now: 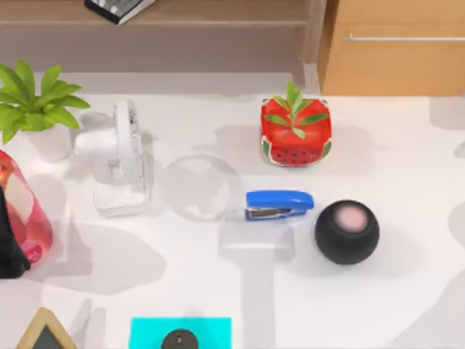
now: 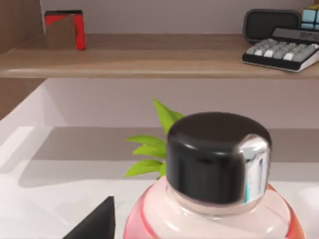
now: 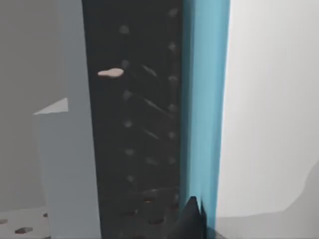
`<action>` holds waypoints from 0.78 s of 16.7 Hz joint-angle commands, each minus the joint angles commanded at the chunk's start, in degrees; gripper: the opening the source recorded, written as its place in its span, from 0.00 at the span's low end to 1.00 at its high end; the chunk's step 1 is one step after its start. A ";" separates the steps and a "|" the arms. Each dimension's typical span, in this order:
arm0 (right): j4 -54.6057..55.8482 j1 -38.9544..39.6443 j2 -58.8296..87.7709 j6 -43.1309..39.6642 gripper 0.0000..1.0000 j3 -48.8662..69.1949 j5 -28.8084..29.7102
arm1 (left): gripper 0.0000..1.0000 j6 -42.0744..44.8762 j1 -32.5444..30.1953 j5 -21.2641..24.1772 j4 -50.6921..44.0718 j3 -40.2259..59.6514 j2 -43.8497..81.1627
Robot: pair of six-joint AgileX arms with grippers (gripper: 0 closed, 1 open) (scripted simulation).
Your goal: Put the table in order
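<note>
The white table carries scattered items. A red see-through bottle with a black cap stands at the left edge, and my left gripper is a dark shape right against it. Near the middle lie a blue stapler, a glass ball and a black round speaker. A watermelon-patterned plant pot sits behind them. A dark tip of my right gripper shows beside a cyan strip and a dark panel.
A white fan and a potted plant stand at the left. A cyan pad with a small black object lies at the front edge, a wooden frame beside it. A shelf and a wood drawer cabinet line the back.
</note>
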 joint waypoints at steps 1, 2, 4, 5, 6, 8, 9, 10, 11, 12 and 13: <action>0.00 0.00 0.00 0.00 0.00 0.00 0.00 | 1.00 0.00 0.00 0.00 0.00 0.00 0.00; 0.00 0.00 0.00 0.00 0.00 0.00 0.00 | 1.00 0.00 0.00 0.00 0.00 0.00 0.00; 0.00 0.00 0.00 0.00 0.08 0.00 0.00 | 1.00 0.00 0.00 0.00 0.00 0.00 0.00; 0.00 0.00 0.00 0.00 0.15 0.00 0.00 | 1.00 0.00 0.00 0.00 0.00 0.00 0.00; 0.00 0.00 0.00 0.00 0.23 0.00 0.00 | 1.00 0.00 0.00 0.00 0.00 0.00 0.00; 0.00 0.00 0.00 0.00 0.38 0.00 0.00 | 1.00 0.00 0.00 0.00 0.00 0.00 0.00; 0.00 0.00 0.00 0.00 0.45 0.00 0.00 | 1.00 0.00 0.00 0.00 0.00 0.00 0.00; 0.00 0.00 0.00 0.00 0.53 0.00 0.00 | 1.00 0.00 0.00 0.00 0.00 0.00 0.00; 0.00 0.00 0.00 0.00 0.60 0.00 0.00 | 1.00 0.00 0.00 0.00 0.00 0.00 0.00; 0.00 0.00 0.00 0.00 0.68 0.00 0.00 | 1.00 0.00 0.00 0.00 0.00 0.00 0.00; 0.00 0.00 0.00 0.00 0.75 0.00 0.00 | 1.00 0.00 0.00 0.00 0.00 0.00 0.00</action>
